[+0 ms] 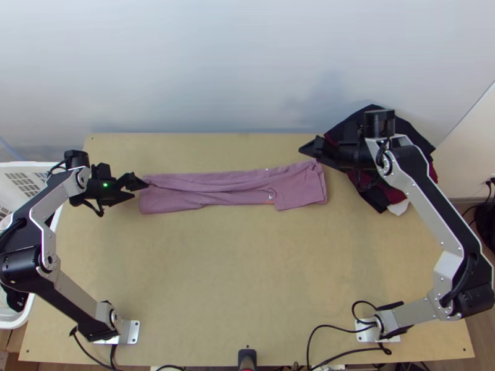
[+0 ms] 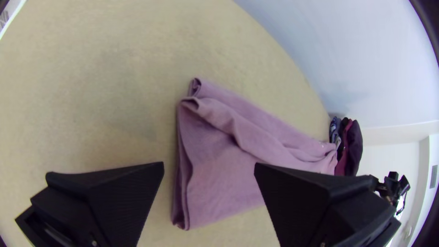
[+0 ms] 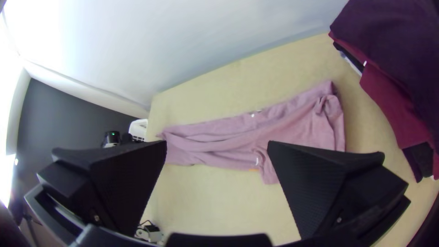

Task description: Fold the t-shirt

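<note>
My flat-fingered black left claw and matching right claw stand spread, empty. The mauve fabric t-shirt lies in a long folded strip across the light wooden table; shortening it likely remains.

- One desk
- One t-shirt, toward the desk's far side
- Left arm and right arm: two
- Left end effector and right end effector: two
- Four fingers, two on each end effector
- Two base plates, near left and near right
- One clothes pile, far right; its garments overlap too much to count
- One basket, at the left
</note>
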Robot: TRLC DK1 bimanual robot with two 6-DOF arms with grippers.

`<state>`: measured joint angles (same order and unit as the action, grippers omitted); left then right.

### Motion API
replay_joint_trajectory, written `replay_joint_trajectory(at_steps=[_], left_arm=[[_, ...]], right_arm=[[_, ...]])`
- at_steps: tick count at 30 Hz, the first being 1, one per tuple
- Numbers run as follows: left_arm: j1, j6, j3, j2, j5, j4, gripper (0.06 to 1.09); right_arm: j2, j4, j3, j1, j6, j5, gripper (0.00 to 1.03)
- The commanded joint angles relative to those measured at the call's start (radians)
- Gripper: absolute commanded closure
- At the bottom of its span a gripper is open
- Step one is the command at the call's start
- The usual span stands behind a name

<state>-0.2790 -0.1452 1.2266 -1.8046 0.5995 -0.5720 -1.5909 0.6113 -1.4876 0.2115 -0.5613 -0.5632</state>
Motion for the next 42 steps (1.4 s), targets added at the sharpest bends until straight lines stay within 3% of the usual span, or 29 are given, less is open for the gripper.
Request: replay_joint_trajectory(at_steps=[1, 11, 19, 23, 25, 26, 28, 33, 42], left_arm=[[-0.009, 0.016, -0.019, -0.036, 0.014, 0.024, 0.12], [0.035, 0.016, -0.004, -0.133, -0.037, 0.072, 0.12], [0.169, -0.048, -0.013, -0.136, -0.049, 0.107, 0.13], [0.218, -0.082, -0.021, -0.137, -0.086, 0.136, 0.26], [0.224, -0.083, -0.027, -0.136, -0.087, 0.141, 0.41], [0.224, -0.085, -0.029, -0.137, -0.098, 0.143, 0.56], [0.216, -0.083, -0.033, -0.137, -0.11, 0.143, 1.0], [0.118, -0.04, -0.065, -0.101, -0.13, 0.123, 1.05], [-0.235, 0.214, -0.042, -0.05, -0.13, -0.028, 1.05]], right_arm=[[-0.012, 0.008, -0.054, -0.027, -0.072, -0.049, 0.03], [-0.011, 0.034, -0.125, -0.035, -0.081, -0.053, 0.03], [-0.009, 0.039, -0.14, -0.026, -0.098, -0.053, 0.03], [-0.004, 0.039, -0.14, -0.023, -0.103, -0.053, 0.03], [0.0, 0.041, -0.138, -0.024, -0.103, -0.052, 0.03], [0.003, 0.044, -0.137, -0.026, -0.103, -0.053, 0.03], [0.011, 0.044, -0.129, -0.029, -0.103, -0.053, 0.03], [0.035, 0.045, -0.094, -0.037, -0.097, -0.052, 0.03], [0.072, 0.045, -0.025, -0.06, -0.071, -0.052, 0.03]])
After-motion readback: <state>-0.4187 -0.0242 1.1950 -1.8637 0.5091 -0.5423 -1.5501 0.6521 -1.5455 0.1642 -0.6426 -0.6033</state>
